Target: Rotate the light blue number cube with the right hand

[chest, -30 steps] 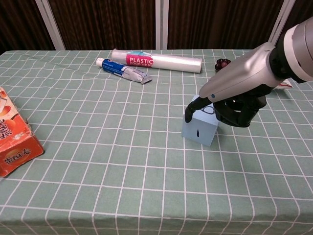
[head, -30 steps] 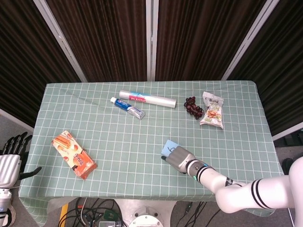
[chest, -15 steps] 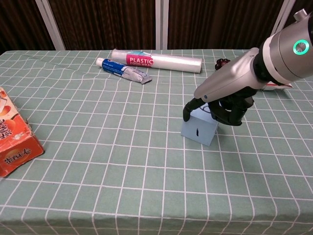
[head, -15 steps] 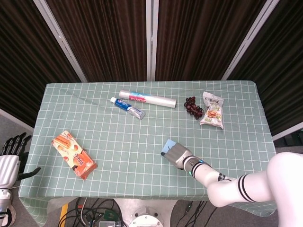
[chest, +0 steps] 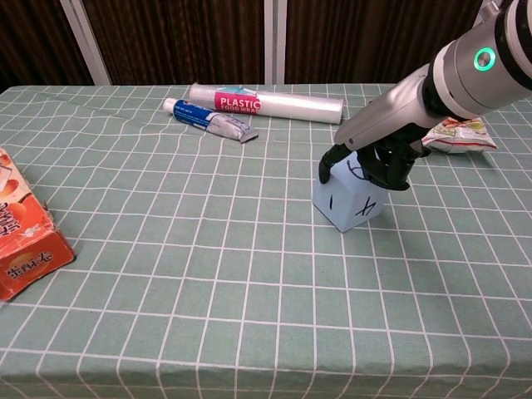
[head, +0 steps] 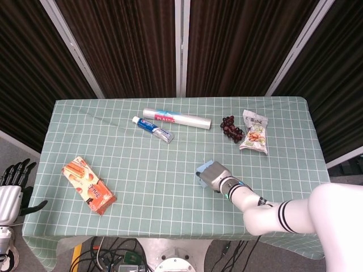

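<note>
Right hand (chest: 370,166) draped over the top of the light blue number cube (chest: 349,204), fingers curled down onto its upper edges, gripping it. Cube near the middle of the counter (chest: 166,274), one corner toward the chest camera, two marked faces showing, so apparently mid-rotation: turned off square to the grid of the cloth, though impossible to judge how much turn remains. Likely left: finishing the twist, settling the cube flat, letting go. Left hand (head: 11,190) hanging off the counter's left edge, fingers apart, holding nothing.

Around: plastic wrap roll (chest: 266,102) and toothpaste tube (chest: 208,119) at the back, well apart from the cube; grapes (head: 231,127) and snack bag (head: 254,131) behind the right arm; orange box (chest: 25,237) far left. Nothing close enough to block the turn.
</note>
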Robot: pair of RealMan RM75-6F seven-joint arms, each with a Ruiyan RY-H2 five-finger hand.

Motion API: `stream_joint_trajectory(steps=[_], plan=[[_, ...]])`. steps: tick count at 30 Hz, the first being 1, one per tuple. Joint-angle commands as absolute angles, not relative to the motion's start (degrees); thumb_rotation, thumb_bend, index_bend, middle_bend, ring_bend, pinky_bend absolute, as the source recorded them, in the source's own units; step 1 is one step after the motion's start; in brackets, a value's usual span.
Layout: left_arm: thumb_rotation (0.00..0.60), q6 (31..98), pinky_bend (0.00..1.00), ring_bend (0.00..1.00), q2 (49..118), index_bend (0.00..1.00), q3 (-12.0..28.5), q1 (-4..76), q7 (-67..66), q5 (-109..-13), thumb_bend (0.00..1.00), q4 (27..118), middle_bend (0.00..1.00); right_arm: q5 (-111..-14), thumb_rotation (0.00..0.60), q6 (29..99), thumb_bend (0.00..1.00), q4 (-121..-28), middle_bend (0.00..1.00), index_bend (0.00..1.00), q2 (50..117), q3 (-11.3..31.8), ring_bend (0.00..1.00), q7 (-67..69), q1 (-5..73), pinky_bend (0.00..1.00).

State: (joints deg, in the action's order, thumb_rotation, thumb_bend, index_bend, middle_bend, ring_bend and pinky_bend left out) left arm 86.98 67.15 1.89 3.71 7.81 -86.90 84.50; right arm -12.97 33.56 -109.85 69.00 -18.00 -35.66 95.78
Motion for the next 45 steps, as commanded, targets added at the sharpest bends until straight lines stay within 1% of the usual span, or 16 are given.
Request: stream_joint_trajectory(steps=[1, 7, 11, 17, 28, 31, 33, 34, 36, 39, 41, 43, 45], plan=[[0.6, 87.1, 0.0, 0.0, 67.0, 0.07, 1.9, 3.6, 7.8, -86.9, 0.0, 84.6, 0.0, -11.6, 0.6, 31.6, 1.0, -107.3, 0.98, 0.12, 70.1, -18.4, 0.84, -34.5, 97.2, 0.73], [0.6, 87.3, 0.0, 0.0, 66.7, 0.07, 1.9, 3.3, 8.2, -86.6, 0.0, 84.5, 0.0, -10.3, 0.6, 29.4, 1.0, -104.1, 0.98, 0.1, 71.2, -19.1, 0.84, -32.3, 99.1, 0.73], [0.6, 87.2, 0.0, 0.0, 66.8, 0.07, 1.9, 3.4, 8.4, -86.6, 0.0, 84.4, 0.0, -10.0, 0.6, 28.6, 1.0, -103.3, 0.98, 0.1, 71.3, -20.4, 0.84, -31.0, 100.1, 0.73], [0.6, 87.2, 0.0, 0.0, 66.9, 0.07, 1.9, 3.4, 8.3, -86.8, 0.0, 84.3, 0.0, -10.1, 0.6, 28.4, 1.0, -102.8, 0.98, 0.1, 71.3, -22.2, 0.84, -29.4, 101.1, 0.73], [0.6, 87.2, 0.0, 0.0, 66.8, 0.07, 2.0, 3.4, 7.6, -86.9, 0.0, 84.7, 0.0, -12.2, 0.6, 28.5, 1.0, -102.4, 0.98, 0.1, 70.7, -23.9, 0.84, -26.1, 100.9, 0.73], [0.6, 87.2, 0.0, 0.0, 66.9, 0.07, 2.0, 3.4, 7.5, -86.8, 0.0, 84.7, 0.0, -13.3, 0.6, 29.2, 1.0, -102.8, 0.98, 0.08, 70.3, -23.8, 0.84, -25.1, 100.3, 0.73], [0.6, 87.1, 0.0, 0.0, 66.9, 0.07, 2.0, 3.5, 7.4, -86.8, 0.0, 84.7, 0.0, -14.2, 0.6, 30.5, 1.0, -103.2, 0.98, 0.04, 69.8, -23.7, 0.84, -24.3, 99.5, 0.73], [0.6, 87.0, 0.0, 0.0, 66.9, 0.07, 2.0, 3.5, 7.3, -86.8, 0.0, 84.7, 0.0, -14.8, 0.6, 31.4, 1.0, -103.5, 0.98, 0.03, 69.4, -23.5, 0.84, -23.9, 98.9, 0.73], [0.6, 87.1, 0.0, 0.0, 66.9, 0.07, 2.0, 3.6, 7.3, -86.9, 0.0, 84.8, 0.0, -16.5, 0.6, 35.4, 1.0, -104.7, 0.98, 0.0, 68.6, -22.6, 0.84, -22.6, 96.8, 0.73], [0.6, 87.0, 0.0, 0.0, 66.8, 0.07, 2.1, 3.7, 6.9, -87.0, 0.0, 85.1, 0.0, -21.5, 0.6, 43.8, 1.0, -108.4, 0.98, 0.0, 66.1, -20.9, 0.84, -20.1, 91.8, 0.73], [0.6, 87.0, 0.0, 0.0, 66.8, 0.07, 2.0, 3.8, 6.5, -87.1, 0.0, 85.4, 0.0, -26.9, 0.6, 50.2, 1.0, -112.1, 0.98, 0.0, 63.1, -20.4, 0.84, -18.4, 87.4, 0.73], [0.6, 87.0, 0.0, 0.0, 66.7, 0.07, 2.0, 3.8, 5.9, -87.2, 0.0, 85.9, 0.0, -32.8, 0.6, 57.5, 1.0, -115.5, 0.98, 0.0, 60.4, -20.9, 0.84, -17.7, 82.8, 0.73], [0.6, 87.0, 0.0, 0.0, 66.6, 0.07, 2.1, 4.0, 5.1, -87.4, 0.0, 86.7, 0.0, -40.7, 0.6, 67.2, 1.0, -118.9, 0.98, 0.0, 57.4, -22.2, 0.84, -17.3, 76.6, 0.73]])
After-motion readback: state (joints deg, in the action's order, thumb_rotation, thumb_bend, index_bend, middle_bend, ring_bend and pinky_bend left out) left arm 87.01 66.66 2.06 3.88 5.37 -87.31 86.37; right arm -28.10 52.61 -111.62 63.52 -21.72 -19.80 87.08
